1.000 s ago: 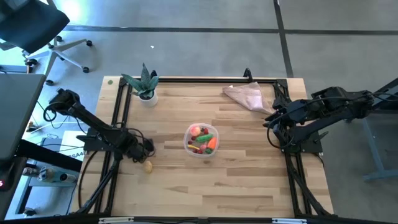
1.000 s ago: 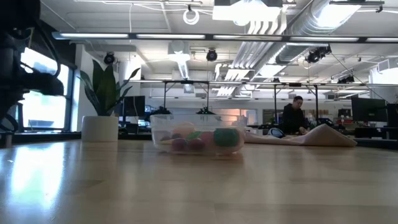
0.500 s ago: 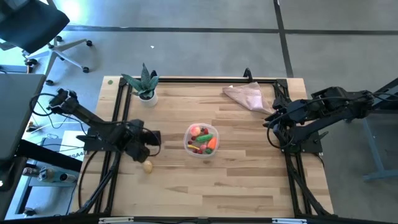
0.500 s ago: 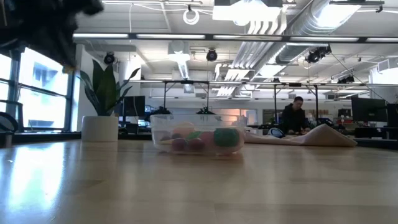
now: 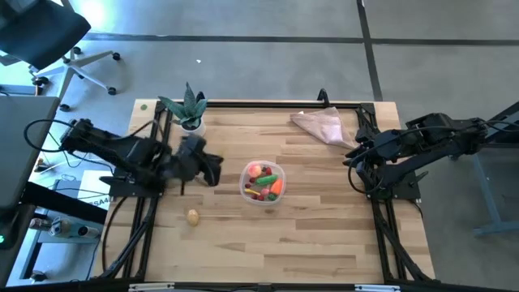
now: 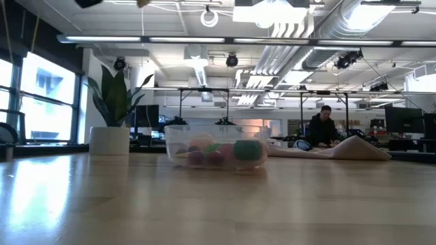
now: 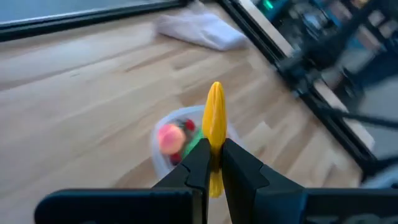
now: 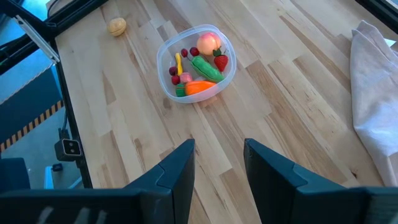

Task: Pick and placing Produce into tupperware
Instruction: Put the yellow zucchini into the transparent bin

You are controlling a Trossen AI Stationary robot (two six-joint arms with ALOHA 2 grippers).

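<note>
Left gripper clamped, right gripper open.

One tupperware, one potato, one cloth, one plant, two arms.

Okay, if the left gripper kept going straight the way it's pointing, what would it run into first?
Probably the tupperware: the left gripper, shut on a yellow piece, points toward it, though depth is unclear.

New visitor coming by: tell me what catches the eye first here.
The left gripper, raised beside the tupperware mid-table, pinches a yellow piece. The tub already holds colourful produce, while a beige potato lies alone on the wood. The right gripper waits open at the table's right edge.
</note>
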